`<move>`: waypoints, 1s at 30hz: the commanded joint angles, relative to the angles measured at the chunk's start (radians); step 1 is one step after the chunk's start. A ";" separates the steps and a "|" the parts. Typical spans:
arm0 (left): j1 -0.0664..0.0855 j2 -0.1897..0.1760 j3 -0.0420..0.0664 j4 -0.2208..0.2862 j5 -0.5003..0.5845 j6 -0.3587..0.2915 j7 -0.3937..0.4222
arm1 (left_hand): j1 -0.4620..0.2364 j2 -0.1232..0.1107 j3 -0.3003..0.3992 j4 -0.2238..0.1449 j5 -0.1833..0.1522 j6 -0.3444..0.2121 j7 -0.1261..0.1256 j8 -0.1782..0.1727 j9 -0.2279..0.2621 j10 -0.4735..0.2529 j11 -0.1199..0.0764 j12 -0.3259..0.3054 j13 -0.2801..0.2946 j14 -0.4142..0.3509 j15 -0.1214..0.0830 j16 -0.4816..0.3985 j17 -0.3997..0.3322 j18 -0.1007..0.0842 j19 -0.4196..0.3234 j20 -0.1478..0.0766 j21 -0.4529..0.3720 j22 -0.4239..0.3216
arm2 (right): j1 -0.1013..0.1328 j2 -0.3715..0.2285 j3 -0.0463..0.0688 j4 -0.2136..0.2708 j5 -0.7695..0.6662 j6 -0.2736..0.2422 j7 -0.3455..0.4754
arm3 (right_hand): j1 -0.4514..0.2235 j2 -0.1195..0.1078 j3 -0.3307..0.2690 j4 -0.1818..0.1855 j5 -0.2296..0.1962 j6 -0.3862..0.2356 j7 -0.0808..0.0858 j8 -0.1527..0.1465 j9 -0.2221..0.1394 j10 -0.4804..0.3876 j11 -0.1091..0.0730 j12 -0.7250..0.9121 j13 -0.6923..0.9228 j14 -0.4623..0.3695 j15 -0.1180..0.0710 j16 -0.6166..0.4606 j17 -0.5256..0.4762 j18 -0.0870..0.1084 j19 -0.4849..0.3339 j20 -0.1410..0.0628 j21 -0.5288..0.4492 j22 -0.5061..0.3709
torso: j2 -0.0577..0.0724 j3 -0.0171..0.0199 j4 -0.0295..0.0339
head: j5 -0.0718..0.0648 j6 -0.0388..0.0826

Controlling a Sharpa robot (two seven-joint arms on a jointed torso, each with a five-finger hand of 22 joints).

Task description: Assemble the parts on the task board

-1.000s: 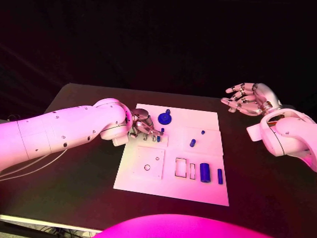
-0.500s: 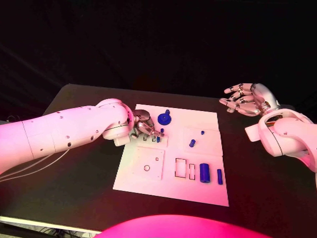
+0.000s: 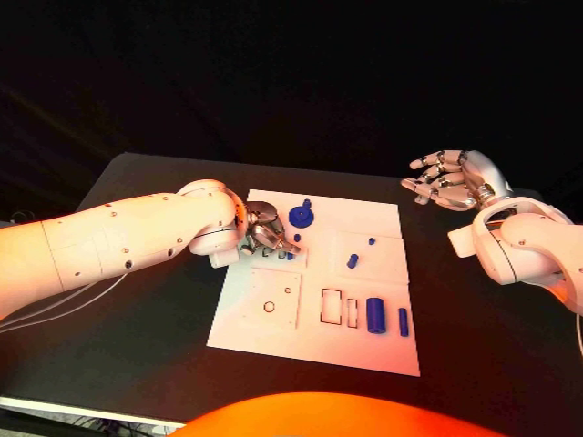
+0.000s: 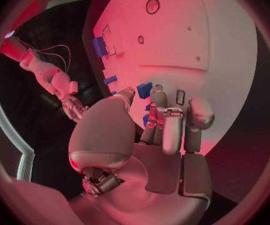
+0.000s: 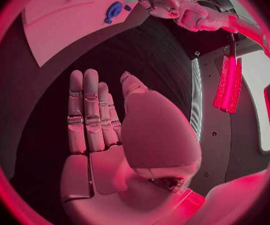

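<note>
The white task board (image 3: 321, 341) lies mid-table. My left hand (image 3: 268, 233) hovers low over its far left corner, fingers curled down among two small blue parts (image 3: 296, 238). In the left wrist view the fingertips (image 4: 164, 116) hover over the board (image 4: 225, 50) around a small blue part (image 4: 147, 120), with another blue piece (image 4: 144, 90) beside the thumb; whether either is gripped I cannot tell. A round blue part (image 3: 302, 217) sits just beyond the hand. My right hand (image 3: 452, 180) is raised off the board's far right corner, fingers (image 5: 84, 110) straight and apart, holding nothing.
Two small blue pieces (image 3: 353, 260) stand mid-board. A blue cylinder (image 3: 375, 315) and a blue bar (image 3: 404, 321) lie near the right edge beside rectangular slots (image 3: 332, 306). A square plate with a round hole (image 3: 271, 306) is at the near left. Black table (image 3: 134, 337) surrounds the board.
My left hand's fingers have stayed almost still. My right hand has barely moved. The parts lie where they were.
</note>
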 commanded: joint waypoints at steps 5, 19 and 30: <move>0.001 0.006 0.000 -0.002 0.000 -0.003 0.005 | 0.055 0.017 0.047 0.000 0.007 -0.004 -0.009 0.011 0.010 0.008 -0.004 0.007 0.007 0.017 -0.007 0.006 0.052 -0.020 0.011 -0.003 0.007 0.007 | -0.001 0.003 0.000 0.001 -0.004 -0.003 0.009 | -0.013 0.003 0.006 0.001 0.003 -0.005 0.009 0.005 -0.001 0.000 0.006 -0.004 -0.004 0.001 0.008 -0.011 -0.001 0.011 0.001 0.006 -0.007 -0.005 | 0.001 0.0006 0.0009 | -0.002 -0.004; 0.001 0.007 0.000 -0.003 0.027 -0.027 0.019 | 0.144 -0.010 0.310 -0.005 0.006 -0.021 -0.027 0.083 0.094 0.031 -0.020 0.027 0.037 0.027 -0.019 0.012 0.076 -0.021 0.012 -0.014 0.013 0.014 | -0.002 0.005 0.000 0.002 -0.015 0.000 0.008 | -0.013 0.003 0.005 0.001 0.003 -0.006 0.010 0.006 -0.002 -0.001 0.006 -0.006 -0.008 -0.001 0.009 -0.019 0.000 0.011 -0.001 0.007 -0.011 -0.009 | -0.001 0.0002 0.0014 | -0.005 -0.005; 0.001 -0.017 0.001 0.013 0.090 -0.055 0.046 | 0.098 -0.129 0.645 -0.110 0.009 -0.024 -0.040 0.149 0.190 0.112 -0.036 0.062 0.097 0.060 -0.037 0.035 0.144 -0.032 0.059 -0.031 0.037 0.070 | -0.006 0.001 0.000 0.004 -0.027 0.006 0.003 | -0.002 0.002 0.009 -0.002 0.004 -0.008 0.010 0.008 -0.004 -0.004 0.007 -0.007 -0.015 -0.001 0.010 -0.031 0.001 0.011 -0.001 0.008 -0.017 -0.015 | 0.000 0.0014 0.0020 | -0.008 -0.006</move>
